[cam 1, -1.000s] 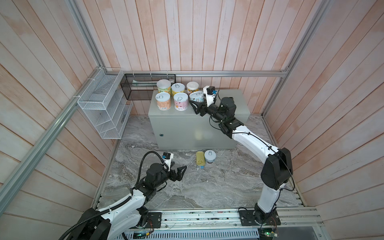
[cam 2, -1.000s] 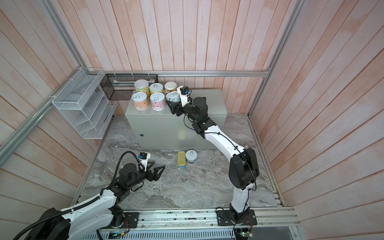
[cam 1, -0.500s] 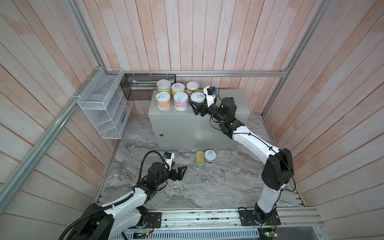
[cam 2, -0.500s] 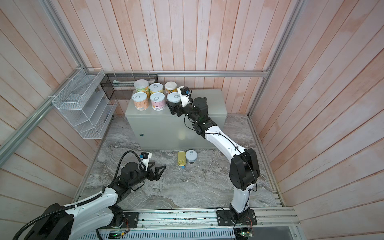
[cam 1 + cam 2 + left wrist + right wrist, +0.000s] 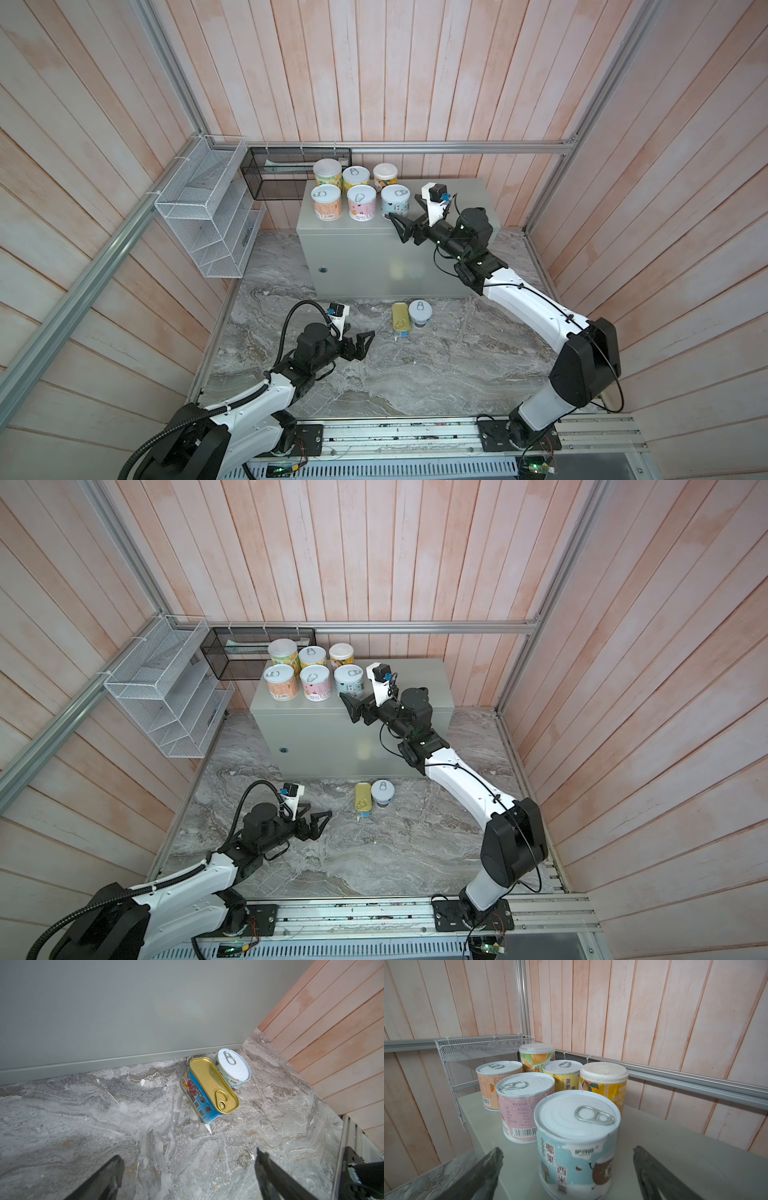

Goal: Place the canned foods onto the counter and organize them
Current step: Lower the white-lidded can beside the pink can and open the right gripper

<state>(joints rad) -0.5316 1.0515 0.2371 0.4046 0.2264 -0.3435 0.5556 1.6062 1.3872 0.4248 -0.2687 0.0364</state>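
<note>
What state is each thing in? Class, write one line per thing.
Blue can, upright on counter, not held.
Five other cans, upright on counter, closed.
Gold tin, flat on stone floor, sealed.
Short can, upright on stone floor beside tin, sealed.
Left gripper, jaws open, empty.
Right gripper, jaws open either side of blue can, not touching.

White arm shells (image 5: 532, 303), black joints (image 5: 586, 370), looping black cables (image 5: 286, 328), white camera mounts (image 5: 432, 203), black left end effector (image 5: 368, 344)
</note>
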